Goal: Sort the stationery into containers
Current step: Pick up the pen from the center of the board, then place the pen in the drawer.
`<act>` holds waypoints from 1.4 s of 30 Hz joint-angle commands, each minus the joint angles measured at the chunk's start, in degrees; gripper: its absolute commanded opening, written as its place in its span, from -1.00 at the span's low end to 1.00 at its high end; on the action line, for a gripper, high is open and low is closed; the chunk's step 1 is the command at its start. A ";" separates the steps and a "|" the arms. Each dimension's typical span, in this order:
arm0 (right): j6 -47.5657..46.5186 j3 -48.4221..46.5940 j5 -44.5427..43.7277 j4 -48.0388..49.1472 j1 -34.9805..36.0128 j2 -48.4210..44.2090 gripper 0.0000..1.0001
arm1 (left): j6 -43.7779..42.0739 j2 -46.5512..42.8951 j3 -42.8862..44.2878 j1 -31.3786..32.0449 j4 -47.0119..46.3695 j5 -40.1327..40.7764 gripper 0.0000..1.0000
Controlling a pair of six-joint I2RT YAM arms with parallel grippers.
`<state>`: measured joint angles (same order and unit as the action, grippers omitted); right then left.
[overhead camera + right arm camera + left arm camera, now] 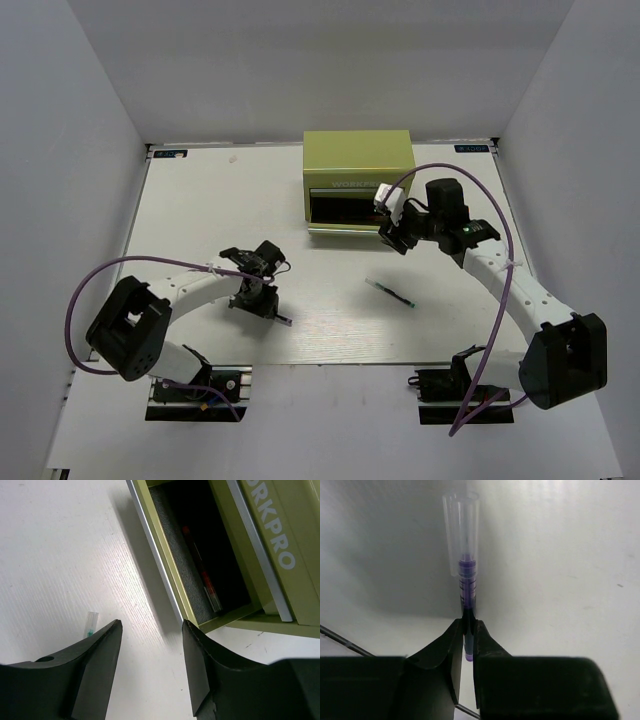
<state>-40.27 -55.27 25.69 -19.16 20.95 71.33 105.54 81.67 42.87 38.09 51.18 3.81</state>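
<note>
**L claw has purple pen; R claw empty by open drawer**

Landmark: the boxy yellow-green metal tool chest point(358, 160) w/ white lettering, at the far edge of the white table point(200, 200).

- Chest's bottom drawer point(161, 560) is pulled out toward the arms. It has a grey liner, w/ a thin red pen point(202, 577) lying lengthwise inside.
- Right gripper point(151, 625) hovers just in front of the drawer's right corner. Fingers are spread wide, w/ nothing between them.
- Left gripper point(466, 627) is well in front of the chest & off to its left, low over the table. Fingers are pinched nearly together on a thin purple-inked pen w/ clear plastic cap point(466, 575).
- The pinch sits near the pen's mid-length, so the back end sticks out toward the table's front edge.
- A thin green pen point(392, 292) lies loose in front of the chest, nearer the arms than the drawer, a bit right of centre.

Handling (judgement):
- Pens are light, stiff & smooth, so prob. roll easily & can swivel in a two-finger pinch.
- The mid-length grip on the purple one looks prone to pivoting.
- For the green pen, take it across the barrel near mid-length, not by the cap or tip.
- The clear cap may slide off if pulled. Little squeeze needed.
</note>
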 commanded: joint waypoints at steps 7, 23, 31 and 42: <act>1.77 -0.63 -0.38 1.66 -0.30 -1.37 0.66 | -4.81 -2.22 7.66 0.41 -3.36 5.15 -0.99; 7.84 1.74 -6.62 2.19 -2.23 -1.28 -0.57 | -13.69 11.58 27.26 0.94 -22.17 1.55 -1.00; 8.01 3.93 -7.94 3.60 -3.46 -4.00 -0.60 | -11.94 21.60 38.42 1.47 -28.50 1.54 -1.00; 8.11 5.69 -8.03 3.95 -5.04 -5.24 -0.29 | -7.98 30.82 44.93 0.94 -30.08 -0.47 -0.37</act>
<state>-32.69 -50.09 17.87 -16.95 16.58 67.81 96.36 111.87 85.65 39.20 21.80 4.45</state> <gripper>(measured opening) 0.342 0.290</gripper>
